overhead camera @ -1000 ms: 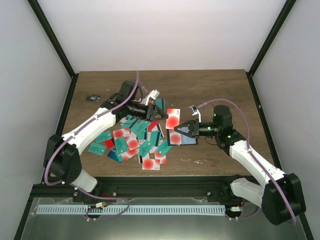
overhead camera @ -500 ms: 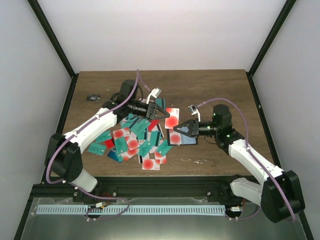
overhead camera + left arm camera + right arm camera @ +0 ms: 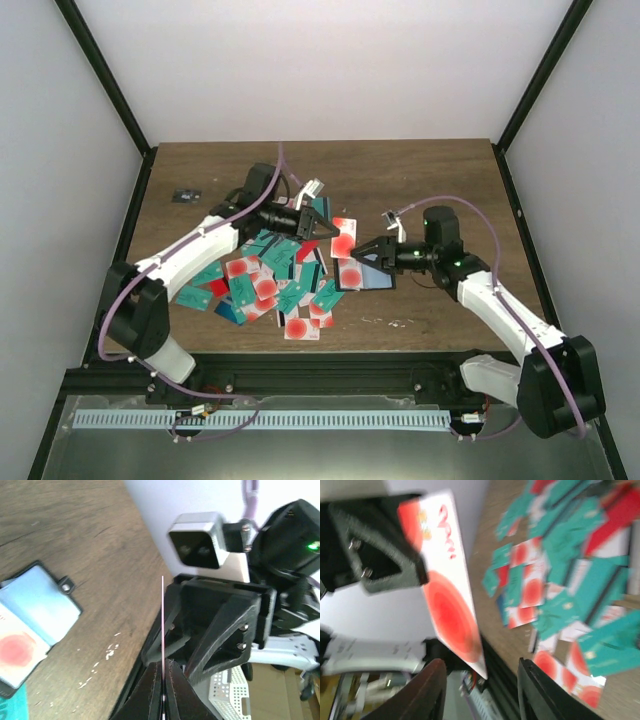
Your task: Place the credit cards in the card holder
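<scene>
The brown wooden table (image 3: pixel 430 180) carries two arms. Between them lies one loose heap of thin rectangular credit cards (image 3: pixel 270 282), teal, red and white with a red circle. They overlap too much for an exact count, but there are well over a dozen. Right of the heap, one black card holder (image 3: pixel 378 280) lies unfolded, light blue inside, with one red-circle card on its other half. The left gripper (image 3: pixel 325 229) is closed on one white card with a red circle (image 3: pixel 447 595), held above the table. The right gripper (image 3: pixel 357 257) faces it with fingers (image 3: pixel 427 690) spread apart. One tiny dark object (image 3: pixel 185 194) sits near the far left edge.
</scene>
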Robot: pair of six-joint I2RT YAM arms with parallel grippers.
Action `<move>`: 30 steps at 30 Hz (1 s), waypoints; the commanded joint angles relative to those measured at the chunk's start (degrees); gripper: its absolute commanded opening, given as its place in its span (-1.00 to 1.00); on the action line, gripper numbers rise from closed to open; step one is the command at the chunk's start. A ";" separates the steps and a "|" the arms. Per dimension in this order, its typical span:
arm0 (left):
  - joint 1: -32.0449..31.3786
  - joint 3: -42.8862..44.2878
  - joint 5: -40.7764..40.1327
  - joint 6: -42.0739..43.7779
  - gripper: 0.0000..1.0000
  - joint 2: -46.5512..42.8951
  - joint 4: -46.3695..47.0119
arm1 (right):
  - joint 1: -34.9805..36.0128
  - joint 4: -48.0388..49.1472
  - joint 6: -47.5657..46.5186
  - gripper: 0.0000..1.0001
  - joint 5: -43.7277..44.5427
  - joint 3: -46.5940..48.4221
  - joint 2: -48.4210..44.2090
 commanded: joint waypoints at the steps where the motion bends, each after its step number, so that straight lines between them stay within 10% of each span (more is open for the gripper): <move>1: -0.15 -0.20 -5.93 2.77 -0.92 3.99 -4.67 | -3.11 -19.49 -7.67 -0.14 16.81 2.85 -1.33; 16: -2.29 6.62 -10.37 5.85 -0.92 20.67 -10.78 | -3.73 -32.30 -9.13 -0.05 43.23 5.06 4.04; 30: -3.48 9.49 -8.89 6.49 -0.92 27.77 -12.39 | -3.75 -28.01 -9.31 -0.09 45.42 3.30 11.45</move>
